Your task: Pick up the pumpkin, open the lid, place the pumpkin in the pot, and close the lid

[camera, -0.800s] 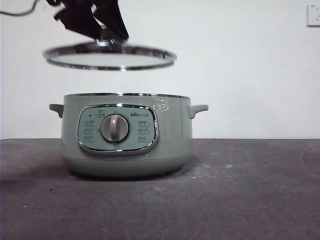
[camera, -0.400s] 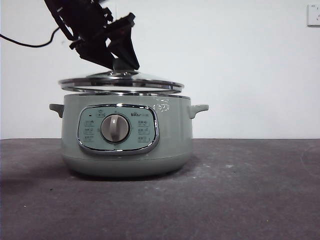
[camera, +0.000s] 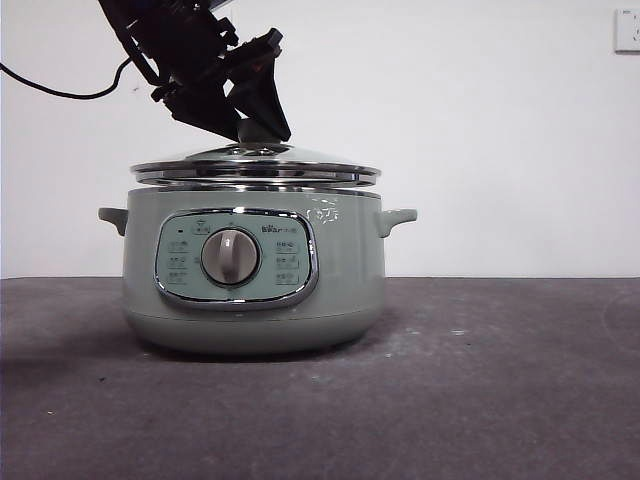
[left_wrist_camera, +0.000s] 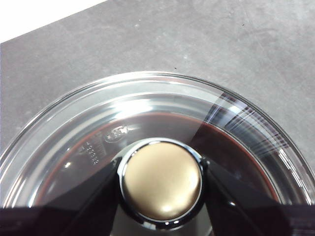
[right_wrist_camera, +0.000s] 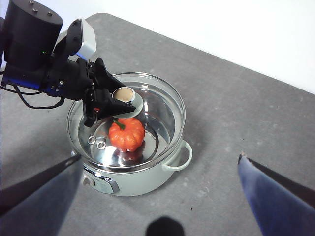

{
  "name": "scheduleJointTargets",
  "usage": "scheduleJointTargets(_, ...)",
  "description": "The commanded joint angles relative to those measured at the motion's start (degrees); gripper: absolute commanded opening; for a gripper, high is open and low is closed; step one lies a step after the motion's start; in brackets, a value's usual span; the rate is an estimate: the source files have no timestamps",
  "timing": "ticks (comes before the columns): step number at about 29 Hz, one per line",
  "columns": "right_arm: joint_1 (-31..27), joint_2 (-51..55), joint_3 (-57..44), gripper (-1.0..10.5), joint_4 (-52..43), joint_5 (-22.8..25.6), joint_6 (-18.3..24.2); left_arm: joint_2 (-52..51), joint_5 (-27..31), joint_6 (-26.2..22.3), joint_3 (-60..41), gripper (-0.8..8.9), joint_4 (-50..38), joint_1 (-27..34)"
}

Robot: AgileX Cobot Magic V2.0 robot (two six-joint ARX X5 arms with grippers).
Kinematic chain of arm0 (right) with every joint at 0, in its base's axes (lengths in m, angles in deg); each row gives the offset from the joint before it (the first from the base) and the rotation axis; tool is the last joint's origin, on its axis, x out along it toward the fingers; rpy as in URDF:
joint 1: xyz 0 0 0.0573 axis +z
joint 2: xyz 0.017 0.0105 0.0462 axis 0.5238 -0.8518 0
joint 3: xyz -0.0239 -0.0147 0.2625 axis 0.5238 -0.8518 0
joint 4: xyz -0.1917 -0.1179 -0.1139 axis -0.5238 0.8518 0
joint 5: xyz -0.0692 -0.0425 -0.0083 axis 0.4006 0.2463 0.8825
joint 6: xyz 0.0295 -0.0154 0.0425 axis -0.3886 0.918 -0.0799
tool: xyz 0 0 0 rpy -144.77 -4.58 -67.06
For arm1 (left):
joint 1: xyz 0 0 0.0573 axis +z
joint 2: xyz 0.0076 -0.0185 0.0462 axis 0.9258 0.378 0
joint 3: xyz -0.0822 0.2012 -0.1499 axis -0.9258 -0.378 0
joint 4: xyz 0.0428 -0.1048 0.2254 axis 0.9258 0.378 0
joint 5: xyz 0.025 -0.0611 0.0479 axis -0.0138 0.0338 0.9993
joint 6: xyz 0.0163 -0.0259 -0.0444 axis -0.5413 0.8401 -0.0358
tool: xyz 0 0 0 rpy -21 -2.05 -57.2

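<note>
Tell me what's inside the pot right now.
Through the glass lid, the pumpkin sits inside the pot. The left gripper on the knob covers part of the interior.

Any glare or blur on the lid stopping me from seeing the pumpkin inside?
Left wrist view: streaky reflections across the lid, pumpkin not visible; left end effector grips the knob. Right wrist view: glass clear, pumpkin sharp in the pot; foreground jaws blurred.
</note>
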State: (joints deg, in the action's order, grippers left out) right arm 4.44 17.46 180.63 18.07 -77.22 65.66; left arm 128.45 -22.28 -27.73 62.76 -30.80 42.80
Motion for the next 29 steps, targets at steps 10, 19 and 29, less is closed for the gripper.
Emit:
scheduleJointTargets(10,0.2,0.1,0.1,6.3,0.0,0.0,-0.7,1.0,-0.4,-0.7,0.3,-0.09,0.1,-0.2)
scheduleJointTargets(19,0.1,0.1,0.1,6.3,0.1,0.0,-0.7,2.2,-0.4,-0.7,0.3,-0.09,0.9,-0.3)
scheduleJointTargets(29,0.1,0.1,0.1,6.3,2.6,-0.1,-0.7,2.2,-0.5,-0.4,0.3,2.84,2.4,-0.3)
